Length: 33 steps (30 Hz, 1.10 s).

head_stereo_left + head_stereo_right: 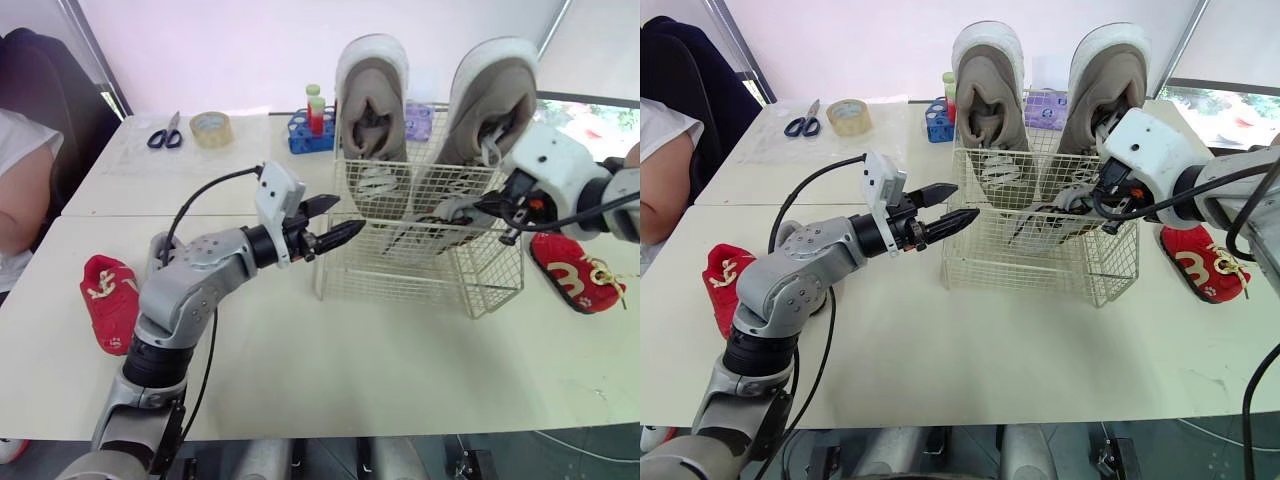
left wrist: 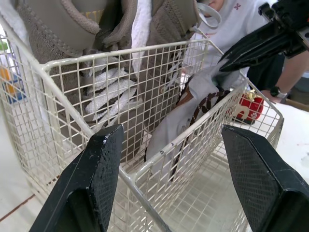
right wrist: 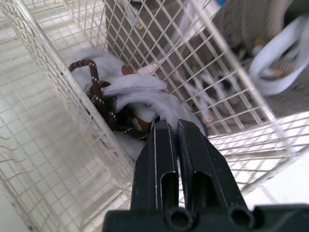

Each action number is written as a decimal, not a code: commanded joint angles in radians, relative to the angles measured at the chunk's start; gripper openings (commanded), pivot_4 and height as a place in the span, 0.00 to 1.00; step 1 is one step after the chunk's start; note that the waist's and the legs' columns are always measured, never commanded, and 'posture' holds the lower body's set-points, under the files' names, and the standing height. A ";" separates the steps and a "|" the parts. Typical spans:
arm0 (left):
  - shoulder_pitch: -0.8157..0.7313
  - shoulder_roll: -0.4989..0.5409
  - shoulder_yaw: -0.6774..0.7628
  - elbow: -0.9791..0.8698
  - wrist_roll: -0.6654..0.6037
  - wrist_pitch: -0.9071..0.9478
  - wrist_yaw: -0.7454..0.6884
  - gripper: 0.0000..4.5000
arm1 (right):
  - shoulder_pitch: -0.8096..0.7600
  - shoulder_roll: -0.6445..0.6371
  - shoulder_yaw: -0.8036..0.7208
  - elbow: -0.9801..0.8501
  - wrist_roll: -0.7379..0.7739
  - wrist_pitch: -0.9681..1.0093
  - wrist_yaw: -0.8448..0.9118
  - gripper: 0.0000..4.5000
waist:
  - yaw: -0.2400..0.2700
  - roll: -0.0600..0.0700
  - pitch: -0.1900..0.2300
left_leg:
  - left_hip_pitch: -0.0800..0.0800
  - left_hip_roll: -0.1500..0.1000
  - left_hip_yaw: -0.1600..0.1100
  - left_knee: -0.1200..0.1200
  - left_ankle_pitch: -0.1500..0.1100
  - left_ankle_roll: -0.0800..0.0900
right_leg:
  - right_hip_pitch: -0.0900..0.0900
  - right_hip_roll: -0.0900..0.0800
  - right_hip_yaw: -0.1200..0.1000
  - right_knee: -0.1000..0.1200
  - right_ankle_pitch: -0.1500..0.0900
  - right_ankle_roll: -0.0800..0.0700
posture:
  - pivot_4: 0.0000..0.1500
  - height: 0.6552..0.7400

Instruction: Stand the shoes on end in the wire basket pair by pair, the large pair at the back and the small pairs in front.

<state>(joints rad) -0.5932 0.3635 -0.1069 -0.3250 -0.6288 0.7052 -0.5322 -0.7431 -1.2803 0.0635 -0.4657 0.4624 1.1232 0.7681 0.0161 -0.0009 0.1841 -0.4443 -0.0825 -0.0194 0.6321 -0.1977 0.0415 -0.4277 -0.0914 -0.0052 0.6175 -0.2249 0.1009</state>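
A white wire basket stands right of the table's centre. Two large beige shoes stand on end along its back wall. My right gripper reaches in over the basket's right side, shut on a small grey shoe with brown laces, held tilted in front of the large pair. My left gripper hangs open just outside the basket's left wall, with nothing between its fingers. One small red shoe lies on the table at the left and another to the right of the basket.
Scissors, a roll of tape and a blue rack with bottles sit along the table's back. A person sits at the left edge.
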 commanded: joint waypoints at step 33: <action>-0.058 -0.099 0.003 0.106 0.041 0.005 -0.090 0.73 | 0.417 -0.083 -0.312 0.249 -0.587 -1.476 0.197 0.00 | 0.025 0.000 -0.002 | 0.002 0.000 0.000 0.005 0.000 0.000 | 0.004 0.000 -0.001 0.001 0.001 0.001 | 1.00 1.00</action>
<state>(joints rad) -0.6393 0.2706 -0.0959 -0.2284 -0.5802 0.6977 -0.6118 -0.3374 -1.3728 -0.2241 -0.1960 -0.1164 -0.3465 0.9686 0.0414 -0.0005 0.1823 -0.4421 -0.0825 -0.0198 0.6369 -0.1979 0.0416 -0.4230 -0.0911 -0.0058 0.6185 -0.2242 0.1020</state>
